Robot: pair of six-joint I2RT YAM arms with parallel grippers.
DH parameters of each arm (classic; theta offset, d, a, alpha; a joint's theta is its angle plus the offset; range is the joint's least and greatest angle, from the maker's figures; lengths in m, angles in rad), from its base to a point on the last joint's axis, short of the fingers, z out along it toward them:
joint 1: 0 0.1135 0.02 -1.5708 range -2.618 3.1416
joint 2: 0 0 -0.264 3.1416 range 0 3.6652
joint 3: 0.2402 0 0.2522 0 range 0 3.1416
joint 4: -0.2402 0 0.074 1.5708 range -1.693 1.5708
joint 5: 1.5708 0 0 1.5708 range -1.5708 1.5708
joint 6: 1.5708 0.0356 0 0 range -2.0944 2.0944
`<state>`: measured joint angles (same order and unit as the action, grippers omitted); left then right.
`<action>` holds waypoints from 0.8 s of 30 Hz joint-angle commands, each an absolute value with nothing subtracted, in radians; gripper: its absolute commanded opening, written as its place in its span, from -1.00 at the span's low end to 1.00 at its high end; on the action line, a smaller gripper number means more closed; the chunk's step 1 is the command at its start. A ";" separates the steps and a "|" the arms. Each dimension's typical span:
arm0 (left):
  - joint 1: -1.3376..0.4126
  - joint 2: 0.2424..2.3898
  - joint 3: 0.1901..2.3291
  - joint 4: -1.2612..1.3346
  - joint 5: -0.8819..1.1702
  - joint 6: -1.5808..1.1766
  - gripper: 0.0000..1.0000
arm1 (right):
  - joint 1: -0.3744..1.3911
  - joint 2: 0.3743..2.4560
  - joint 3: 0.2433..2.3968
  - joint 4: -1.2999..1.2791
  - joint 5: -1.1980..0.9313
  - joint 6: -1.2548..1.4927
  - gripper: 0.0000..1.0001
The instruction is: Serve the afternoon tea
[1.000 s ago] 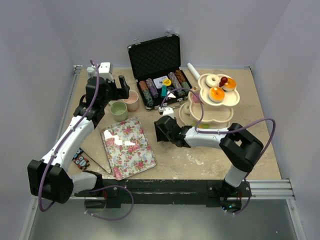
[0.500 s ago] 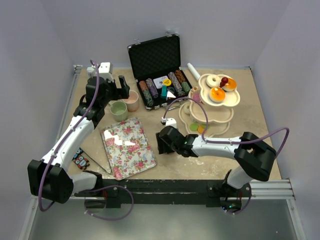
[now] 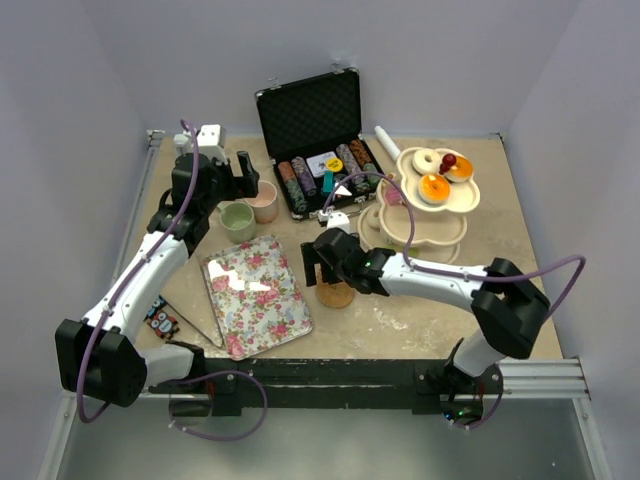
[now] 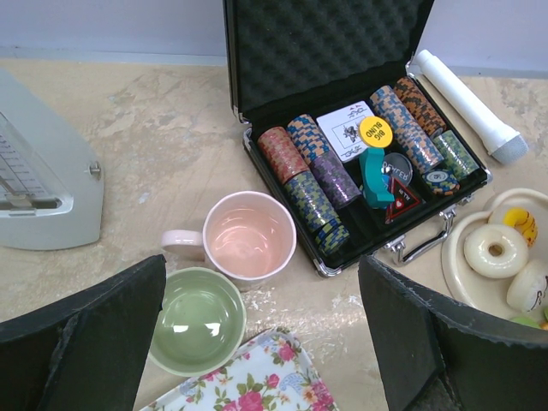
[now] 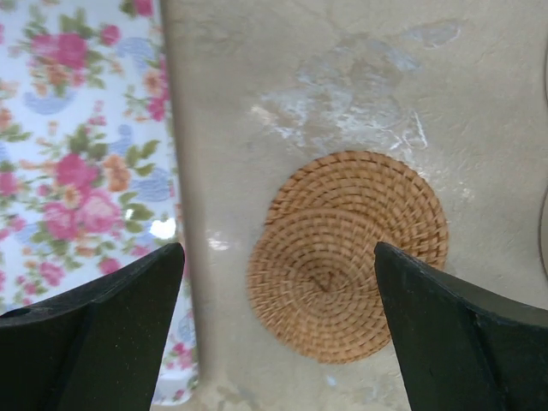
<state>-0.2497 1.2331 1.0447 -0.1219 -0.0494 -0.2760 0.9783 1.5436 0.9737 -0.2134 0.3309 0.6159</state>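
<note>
Left gripper [image 4: 261, 282], spread open, hovers over the pink cup [image 4: 248, 235], green cup [image 4: 197, 318] just beside at its 7 o'clock; light, rigid, probably slick, best pinched across the rim; right gripper [image 5: 278, 257] gapes empty above coasters [image 5: 347, 253].

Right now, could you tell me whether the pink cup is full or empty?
Empty: the left wrist view looks down into the pink cup and shows only its bare inside.
</note>
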 commanded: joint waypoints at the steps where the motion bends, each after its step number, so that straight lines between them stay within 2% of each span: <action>1: -0.255 1.241 1.043 -0.103 -0.060 -0.261 0.98 | 0.960 1.608 1.003 -0.238 0.345 0.558 0.97; 24: -0.255 1.250 1.043 -0.103 -0.040 -0.267 0.98 | 0.994 1.623 0.922 -0.296 0.376 0.669 0.97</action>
<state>-0.2497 1.2472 1.0447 -0.1226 -0.0490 -0.2718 0.9737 1.6417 0.9352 -0.2951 0.3618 0.6350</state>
